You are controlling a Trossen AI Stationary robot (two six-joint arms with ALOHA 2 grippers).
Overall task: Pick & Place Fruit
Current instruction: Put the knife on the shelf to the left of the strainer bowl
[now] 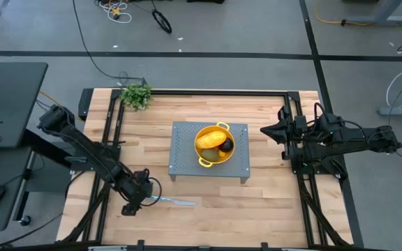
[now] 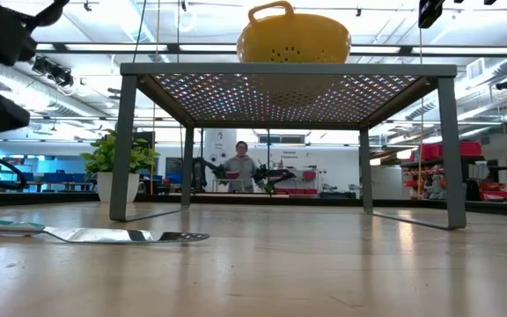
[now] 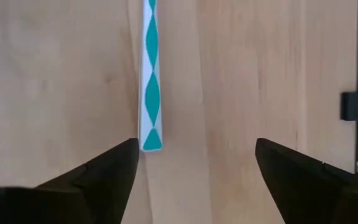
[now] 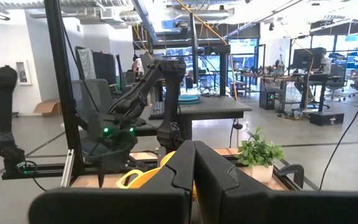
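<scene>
Looking down: fruit (image 1: 216, 145) sat in yellow colander (image 1: 202, 133) on grey stand (image 1: 184, 162), well apart from left gripper (image 1: 134, 203) near knife (image 1: 175, 202). Left wrist: fingers (image 3: 104, 177) spread, teal-patterned handle (image 3: 150, 81) between. Right wrist: right gripper (image 4: 193, 163) pressed together, beside table edge.

Table (image 1: 257, 202) pale matt wood; stand (image 1: 187, 157) perforated grey metal; colander (image 1: 202, 134) glossy yellow, perhaps enamel.
</scene>
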